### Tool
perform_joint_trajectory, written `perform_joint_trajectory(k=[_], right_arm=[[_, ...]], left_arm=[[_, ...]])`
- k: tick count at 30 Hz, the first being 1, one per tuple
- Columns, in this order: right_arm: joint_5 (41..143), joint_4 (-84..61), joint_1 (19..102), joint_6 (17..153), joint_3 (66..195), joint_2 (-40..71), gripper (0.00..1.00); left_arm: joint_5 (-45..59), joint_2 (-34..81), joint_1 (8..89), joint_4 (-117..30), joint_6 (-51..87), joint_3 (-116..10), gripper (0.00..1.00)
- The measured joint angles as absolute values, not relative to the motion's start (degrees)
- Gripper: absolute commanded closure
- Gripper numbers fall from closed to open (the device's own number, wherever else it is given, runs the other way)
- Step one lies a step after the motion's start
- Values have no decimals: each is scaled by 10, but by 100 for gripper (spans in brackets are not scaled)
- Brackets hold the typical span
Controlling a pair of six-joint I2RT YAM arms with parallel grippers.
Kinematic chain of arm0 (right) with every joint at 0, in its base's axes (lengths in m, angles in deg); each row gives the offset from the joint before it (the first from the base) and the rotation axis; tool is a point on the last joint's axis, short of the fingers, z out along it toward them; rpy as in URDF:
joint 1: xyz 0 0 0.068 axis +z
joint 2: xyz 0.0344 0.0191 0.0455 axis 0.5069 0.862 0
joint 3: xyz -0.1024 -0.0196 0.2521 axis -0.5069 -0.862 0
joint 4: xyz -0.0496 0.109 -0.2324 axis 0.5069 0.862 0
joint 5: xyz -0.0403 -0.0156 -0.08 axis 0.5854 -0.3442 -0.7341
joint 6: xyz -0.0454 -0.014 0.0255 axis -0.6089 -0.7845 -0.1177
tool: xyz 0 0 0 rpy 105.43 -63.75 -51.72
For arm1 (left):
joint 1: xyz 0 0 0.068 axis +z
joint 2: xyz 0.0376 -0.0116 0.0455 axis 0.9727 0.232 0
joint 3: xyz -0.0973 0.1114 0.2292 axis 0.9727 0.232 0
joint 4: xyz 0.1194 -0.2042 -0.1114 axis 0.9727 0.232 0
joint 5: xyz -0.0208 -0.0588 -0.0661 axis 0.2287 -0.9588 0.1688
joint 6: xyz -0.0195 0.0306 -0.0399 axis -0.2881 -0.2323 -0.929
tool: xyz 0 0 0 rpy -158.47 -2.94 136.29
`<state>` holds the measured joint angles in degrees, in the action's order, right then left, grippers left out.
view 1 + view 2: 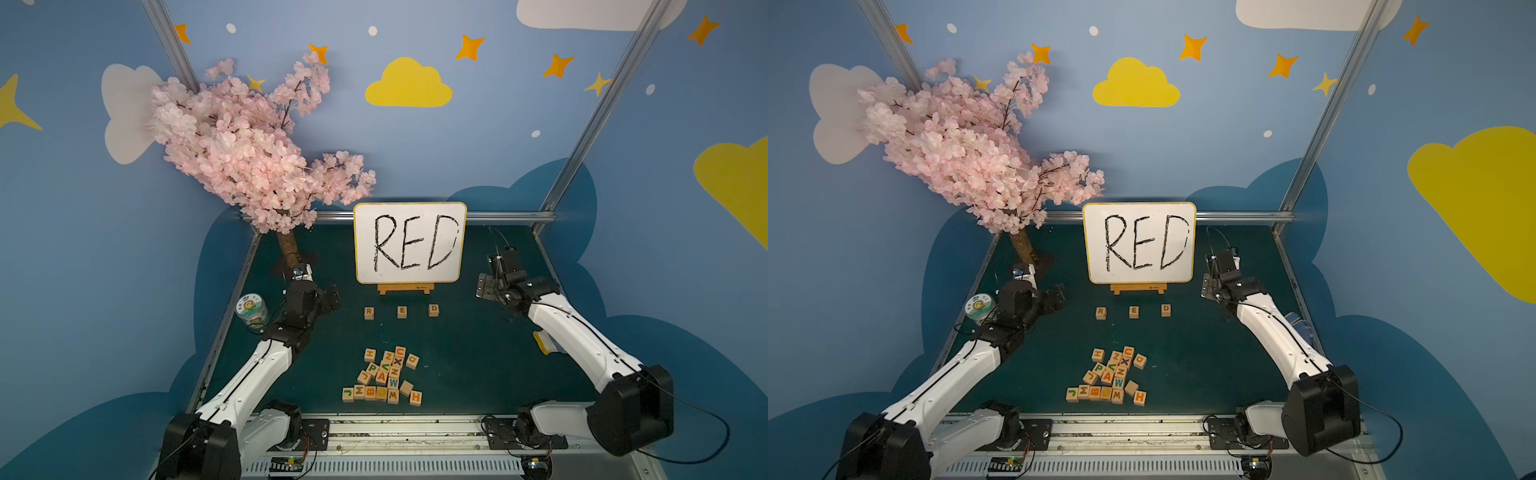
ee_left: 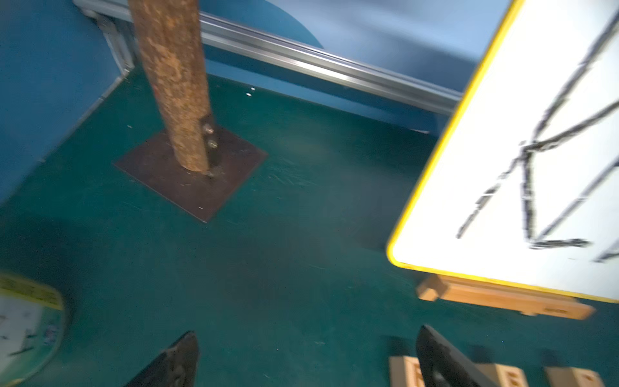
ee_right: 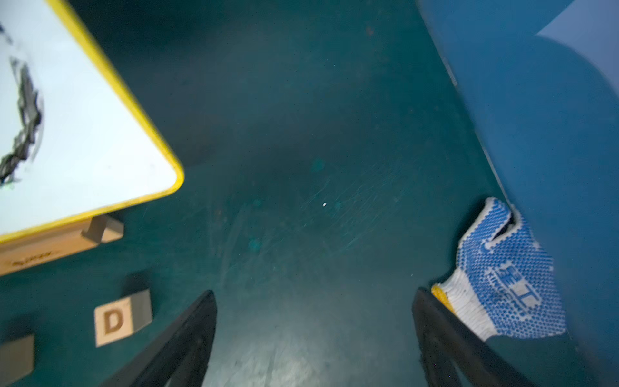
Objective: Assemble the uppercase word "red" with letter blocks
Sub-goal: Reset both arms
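Top views both show the whiteboard (image 1: 409,243) standing between the two pincers. The left pincer (image 2: 306,335) is wide open and holds nothing, and so is the right pincer (image 3: 314,293). The pile (image 1: 384,376) of blocks lies well apart from both. R (image 1: 369,313), E (image 1: 401,311) and D (image 1: 433,310) sit in a row between the pincers, R nearest the left one, D nearest the right.

The whiteboard (image 1: 409,243) reads "RED" in black handwriting. In front of it stand the R block (image 1: 369,313), E block (image 1: 401,311) and D block (image 1: 433,310). The pile (image 1: 386,376) shows H, U, X, P, A, W, J, M, B. I can't read the glove (image 3: 502,278) print.
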<state>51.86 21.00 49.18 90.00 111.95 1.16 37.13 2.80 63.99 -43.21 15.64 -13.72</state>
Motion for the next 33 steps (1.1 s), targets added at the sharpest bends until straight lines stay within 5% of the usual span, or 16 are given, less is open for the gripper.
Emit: perform_joint_trajectory(k=[8, 14, 23, 33], right_arm=[[459, -38, 384, 841, 921, 8, 9], [460, -154, 367, 814, 896, 68, 9], [559, -292, 357, 749, 872, 111, 9], [674, -407, 347, 700, 811, 111, 9]], left_arm=[[446, 110, 707, -575, 226, -92, 0], [446, 159, 752, -659, 246, -34, 0], [355, 240, 783, -745, 273, -52, 17], [289, 274, 780, -844, 305, -20, 1]])
